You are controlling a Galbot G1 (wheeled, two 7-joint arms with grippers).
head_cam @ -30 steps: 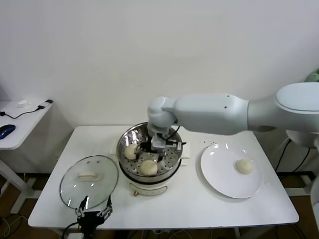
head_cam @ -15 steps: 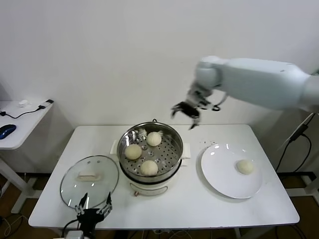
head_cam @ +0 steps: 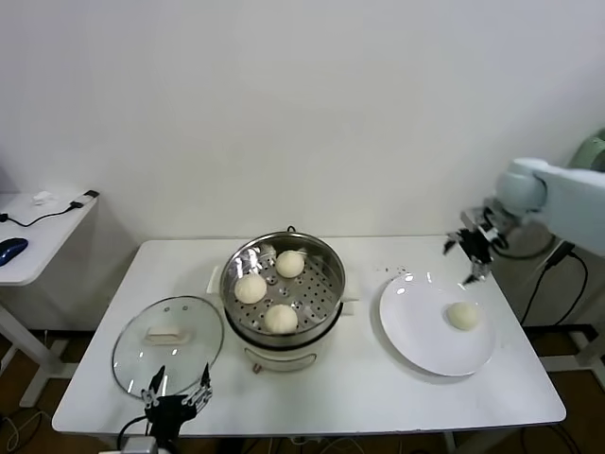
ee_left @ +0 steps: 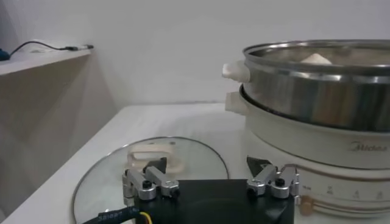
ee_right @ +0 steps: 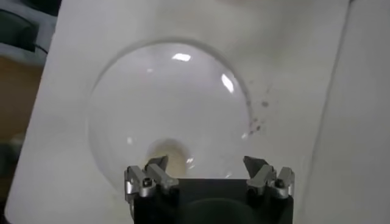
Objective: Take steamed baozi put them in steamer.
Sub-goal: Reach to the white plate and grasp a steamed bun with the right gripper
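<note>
The steamer (head_cam: 284, 326) stands mid-table, a shiny steel pot on a white base, with three cream-white baozi on its perforated tray: one at the back (head_cam: 290, 264), one at the left (head_cam: 250, 288), one at the front (head_cam: 281, 319). A fourth baozi (head_cam: 463, 316) lies on the white plate (head_cam: 416, 331) at the right. My right gripper (head_cam: 470, 248) is open and empty, in the air above the plate's far right edge; its wrist view shows the baozi (ee_right: 169, 153) below, by one fingertip. My left gripper (head_cam: 176, 405) is open, parked low at the table's front left edge.
The round glass lid (head_cam: 168, 342) with a white handle lies flat left of the steamer, just behind my left gripper; it also shows in the left wrist view (ee_left: 152, 176). A side desk (head_cam: 38, 232) with a cable and a blue mouse stands at far left.
My right gripper has left a baozi at the back of the steamer, risen out of it and swung right to above the plate. The left arm has not moved.
</note>
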